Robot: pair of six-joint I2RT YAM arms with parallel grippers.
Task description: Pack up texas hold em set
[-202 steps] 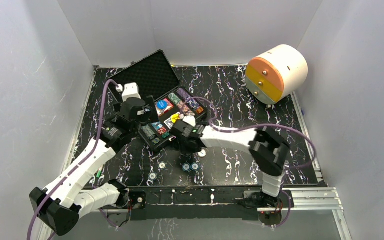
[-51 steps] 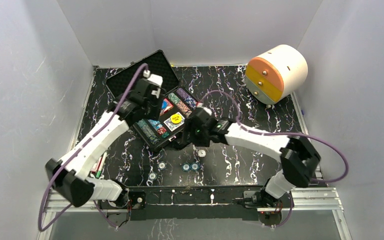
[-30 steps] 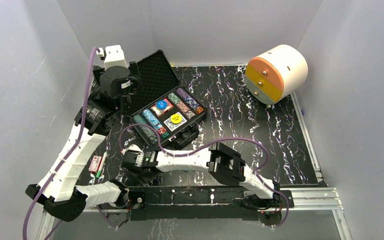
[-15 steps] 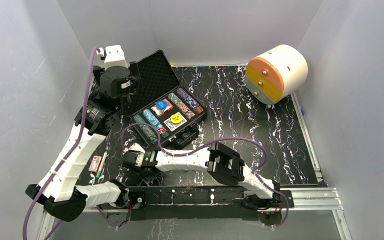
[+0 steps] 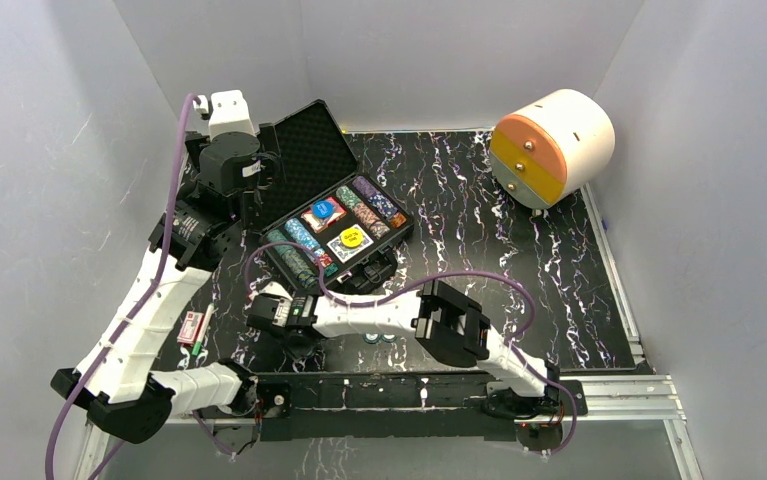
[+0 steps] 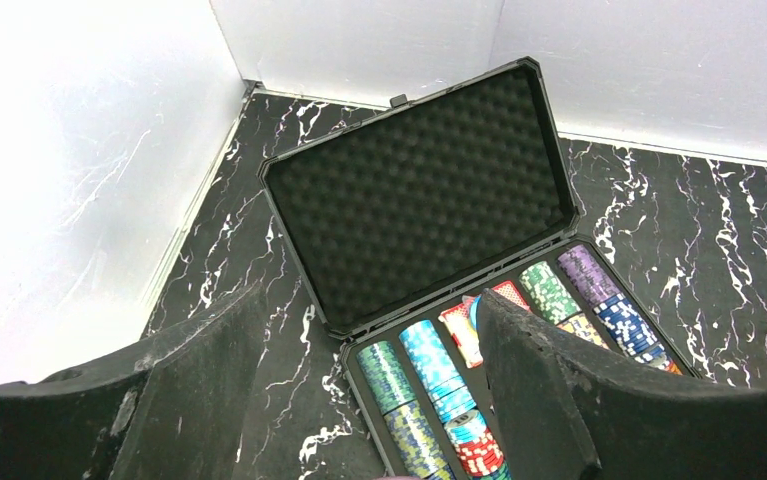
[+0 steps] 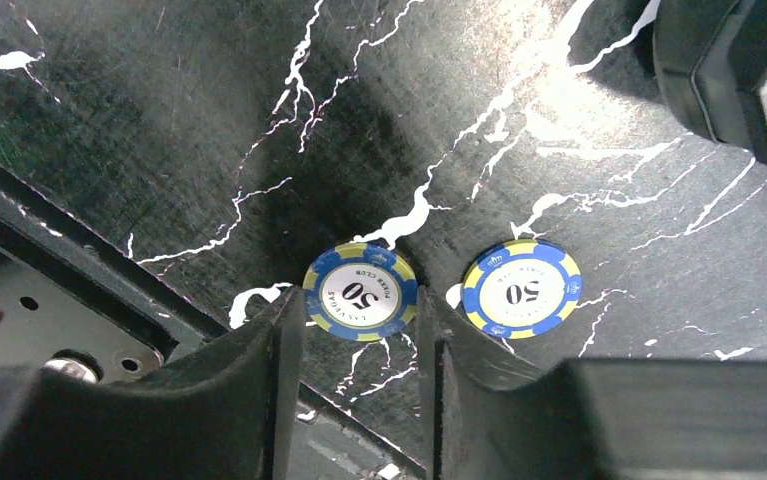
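The black case (image 5: 389, 240) lies open, its foam lid (image 5: 304, 150) tilted back. It holds rows of multicoloured chips (image 6: 439, 365), a card deck (image 6: 461, 332), a yellow button (image 5: 352, 238) and a blue button (image 5: 321, 210). My left gripper (image 6: 369, 400) is open and empty, raised over the case's left end. My right gripper (image 7: 359, 325) is low at the table's near edge. It has closed, with a fingertip on each side of a blue-and-yellow 50 chip (image 7: 360, 292) lying flat. A second 50 chip (image 7: 521, 289) lies just to its right. Two more chips (image 5: 381, 337) show under the right arm.
A big white cylinder with orange-yellow drawers (image 5: 552, 147) lies at the back right. A small red-and-white item (image 5: 193, 327) lies by the left wall. The metal front rail (image 7: 19, 300) runs right beside the right gripper. A black object (image 7: 739, 70) sits just beyond the chips.
The right arm swung from the case to the near left front and lowered over a loose chip, edging slightly in the last half second. The left arm lifted back from the case and holds still.
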